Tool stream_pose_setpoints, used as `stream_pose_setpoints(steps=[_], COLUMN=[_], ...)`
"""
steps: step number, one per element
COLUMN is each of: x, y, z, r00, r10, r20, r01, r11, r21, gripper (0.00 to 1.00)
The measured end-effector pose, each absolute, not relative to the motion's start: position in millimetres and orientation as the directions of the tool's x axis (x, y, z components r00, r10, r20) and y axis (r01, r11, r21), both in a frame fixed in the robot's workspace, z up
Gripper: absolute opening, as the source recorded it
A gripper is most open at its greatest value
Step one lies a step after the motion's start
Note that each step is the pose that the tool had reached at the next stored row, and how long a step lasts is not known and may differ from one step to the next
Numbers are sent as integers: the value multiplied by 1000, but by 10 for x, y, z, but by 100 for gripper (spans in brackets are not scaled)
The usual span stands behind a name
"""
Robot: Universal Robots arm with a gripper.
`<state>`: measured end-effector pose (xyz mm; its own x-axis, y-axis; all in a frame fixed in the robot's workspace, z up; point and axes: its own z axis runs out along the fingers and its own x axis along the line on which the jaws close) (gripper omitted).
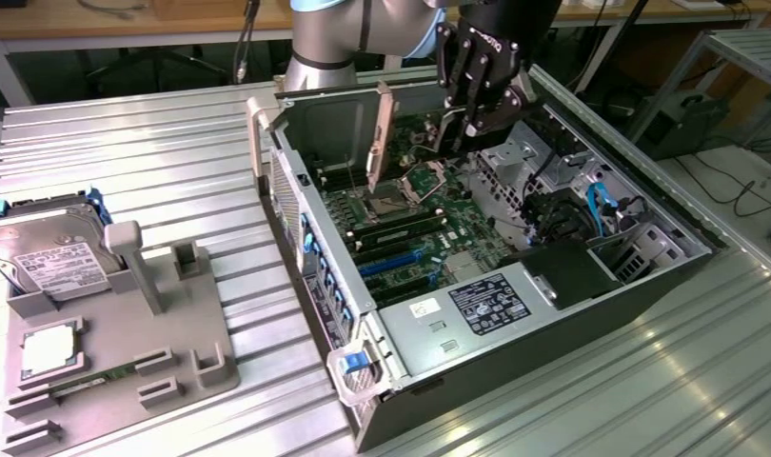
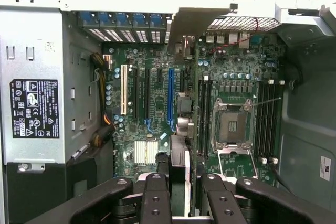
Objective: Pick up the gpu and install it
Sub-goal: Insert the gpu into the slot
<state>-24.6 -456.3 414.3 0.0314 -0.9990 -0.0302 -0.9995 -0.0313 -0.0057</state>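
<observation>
One gripper (image 2: 179, 192) hangs over the open computer case (image 1: 665, 276), its two fingers (image 2: 155, 198) clamped on the gpu (image 2: 178, 174), which it holds edge-on between them. Seen from the wrist, the card's long axis runs parallel to the expansion slots, and the blue slot (image 2: 170, 95) lies just left of it on the motherboard (image 2: 152, 124). My judgement: the card is carried but not yet seated, hovering above the board's middle. Well apart, near the metal table's (image 1: 145, 133) edge at the exterior view's left, a grey parts tray (image 1: 169, 333) keeps the hard drive (image 1: 49, 252).
</observation>
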Motion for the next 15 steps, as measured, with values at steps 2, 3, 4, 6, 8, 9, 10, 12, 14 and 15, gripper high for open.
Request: stream_pose_setpoints(steps=[2, 3, 4, 6, 8, 9, 10, 12, 14, 15], x=[-246, -247, -247, -246, -246, -246, -246, -247, -246, -246], y=[-4563, -4563, -4563, -4562, -4563, -4563, -4564, -4567, -4571, -4571], z=[4132, 4128, 4119, 4109, 4094, 4089, 4083, 4067, 4054, 4049], r00=[31, 31, 31, 31, 31, 31, 31, 31, 31, 31], r10=[-999, -999, -999, -999, -999, -999, -999, -999, -999, -999], r20=[-31, -32, -34, -34, -34, -34, -34, -35, -34, -34], r01=[-1000, -1000, -1000, -1000, -1000, -1000, -1000, -1000, -1000, -1000], r11=[-31, -31, -31, -31, -31, -31, -31, -31, -31, -31], r21=[-2, -2, -2, -1, -1, -1, -1, -1, -1, -1], gripper=[28, 28, 28, 28, 28, 28, 28, 28, 28, 28])
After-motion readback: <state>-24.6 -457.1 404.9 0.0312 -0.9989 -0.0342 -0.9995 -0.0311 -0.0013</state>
